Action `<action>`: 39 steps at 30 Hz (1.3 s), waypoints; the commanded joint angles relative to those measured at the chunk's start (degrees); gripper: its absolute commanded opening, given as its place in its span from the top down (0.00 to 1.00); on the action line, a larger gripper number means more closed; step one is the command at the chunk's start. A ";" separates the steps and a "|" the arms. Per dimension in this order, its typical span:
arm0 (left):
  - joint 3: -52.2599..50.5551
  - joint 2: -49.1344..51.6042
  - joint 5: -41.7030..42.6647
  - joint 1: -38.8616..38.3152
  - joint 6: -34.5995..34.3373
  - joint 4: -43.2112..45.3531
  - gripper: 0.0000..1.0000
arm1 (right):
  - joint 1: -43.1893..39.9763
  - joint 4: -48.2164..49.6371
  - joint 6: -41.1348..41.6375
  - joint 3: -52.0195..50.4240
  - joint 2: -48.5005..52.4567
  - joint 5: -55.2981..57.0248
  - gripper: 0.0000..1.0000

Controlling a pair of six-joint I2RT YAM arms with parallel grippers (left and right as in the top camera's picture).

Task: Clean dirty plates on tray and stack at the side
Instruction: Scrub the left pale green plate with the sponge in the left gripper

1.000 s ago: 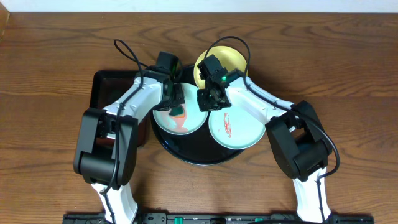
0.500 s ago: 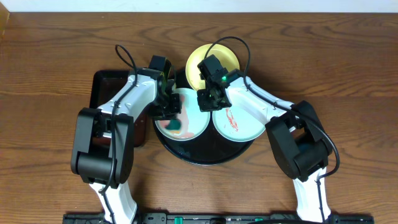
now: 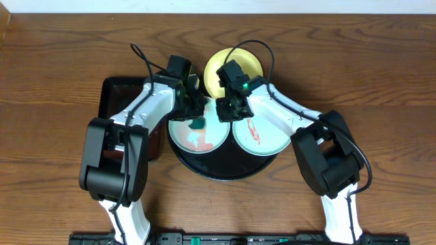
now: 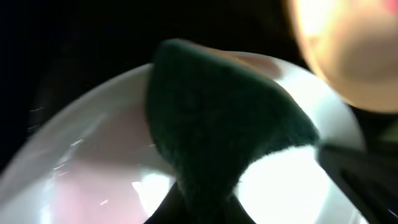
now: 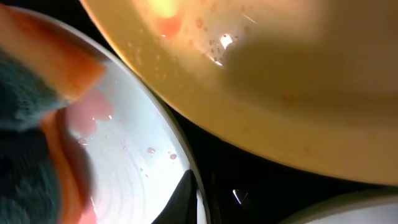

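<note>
The left tool [image 3: 194, 114], clenched on the sponge [image 3: 197, 124], sits on the left aqua plate [image 3: 213, 136]. The red smear [image 3: 198, 141] lies just robot-side of the sponge. The right tool [image 3: 227, 110] is clenched at that plate's rim.

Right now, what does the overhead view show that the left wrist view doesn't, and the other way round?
Only overhead: the whole round tray, the right aqua plate with its red smear, and the rectangular tray at the left. Only left wrist: a close look at the green sponge pressed on the left aqua plate, with a faint pink film beside it. Both: that sponge, the plate under it, and part of the yellow plate.
</note>
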 commanded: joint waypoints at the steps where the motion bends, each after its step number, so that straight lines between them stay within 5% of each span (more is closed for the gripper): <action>1: -0.48 0.61 -17.29 0.42 -6.23 -1.25 0.93 | 0.57 -0.48 -0.02 -1.55 1.49 0.57 0.94; 9: -0.48 0.61 -24.46 0.39 -11.89 -10.56 0.93 | 0.57 -0.46 0.00 -1.55 1.49 0.57 0.94; 19: -0.39 0.57 12.28 0.39 10.23 -13.55 0.93 | 0.57 -0.24 -0.02 -1.55 1.49 0.55 0.94; 25: -0.39 0.57 13.38 0.42 10.47 -8.41 0.93 | 0.57 -0.28 -0.02 -1.55 1.49 0.57 0.94; 32: -0.42 0.76 -0.28 0.42 10.10 -0.90 0.93 | 0.57 -0.26 -0.02 -1.55 1.49 0.57 0.93; 39: -0.04 0.57 -25.33 0.42 -2.34 -1.99 0.92 | 0.57 -0.26 -0.02 -1.55 1.49 0.57 0.94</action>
